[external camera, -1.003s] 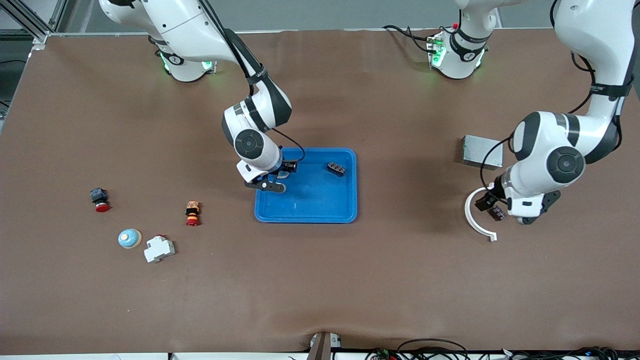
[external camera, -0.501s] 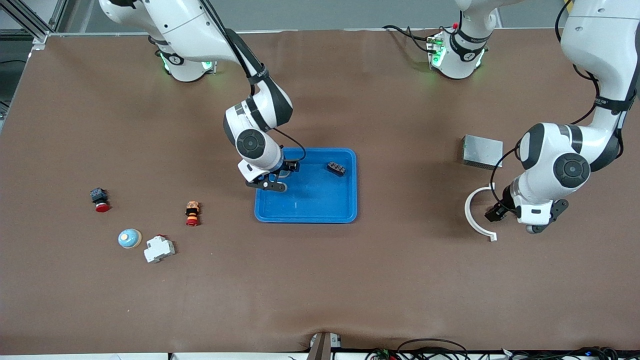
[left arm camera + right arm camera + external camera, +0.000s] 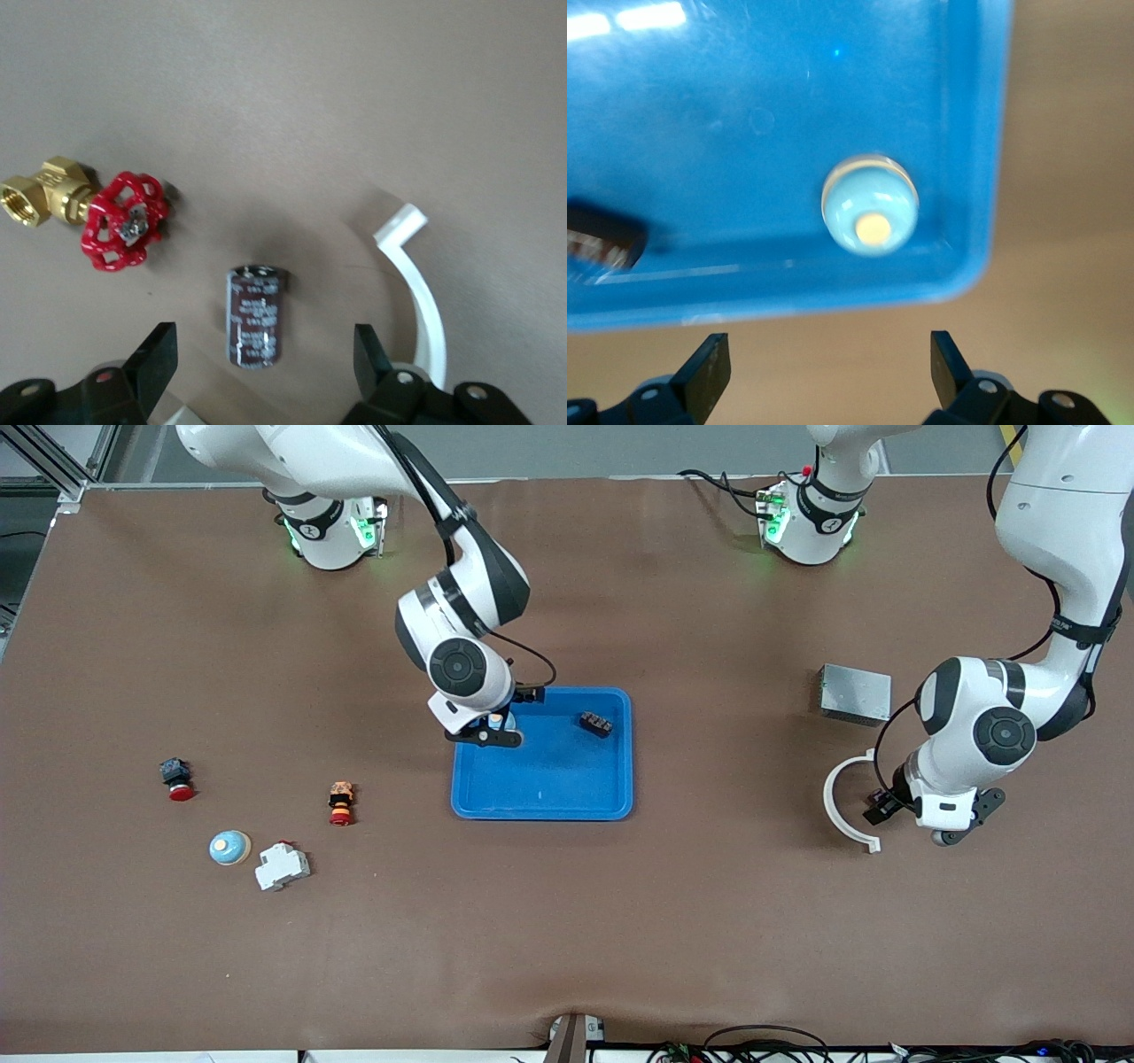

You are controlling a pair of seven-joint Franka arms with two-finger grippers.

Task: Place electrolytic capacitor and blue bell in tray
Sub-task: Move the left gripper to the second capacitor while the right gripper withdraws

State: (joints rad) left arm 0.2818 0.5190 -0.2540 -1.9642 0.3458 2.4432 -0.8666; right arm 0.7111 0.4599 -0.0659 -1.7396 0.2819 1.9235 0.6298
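The bright-blue tray (image 3: pixel 542 812) lies mid-table. A light-blue bell (image 3: pixel 869 204) sits in its corner toward the right arm's end, farther from the front camera. It shows small in the front view (image 3: pixel 497 721). My right gripper (image 3: pixel 490 733) is open and empty above that corner, its fingertips (image 3: pixel 709 363) over the table just outside the rim. The dark electrolytic capacitor (image 3: pixel 256 316) lies on the table. My left gripper (image 3: pixel 266 350) is open over it, not touching. In the front view the left gripper (image 3: pixel 886 808) hides the capacitor.
A second blue bell (image 3: pixel 230 848), a white breaker (image 3: pixel 282 865) and two red-tipped buttons (image 3: pixel 340 802) (image 3: pixel 176 778) lie toward the right arm's end. A dark block (image 3: pixel 595 724) is in the tray. A white curved piece (image 3: pixel 837 815), a red-handled brass valve (image 3: pixel 120 221) and a grey box (image 3: pixel 855 693) lie by the left gripper.
My right gripper has shifted toward the tray's farther corner and the bell now shows beneath it. My left hand has swung a little toward the front camera, beside the curved piece.
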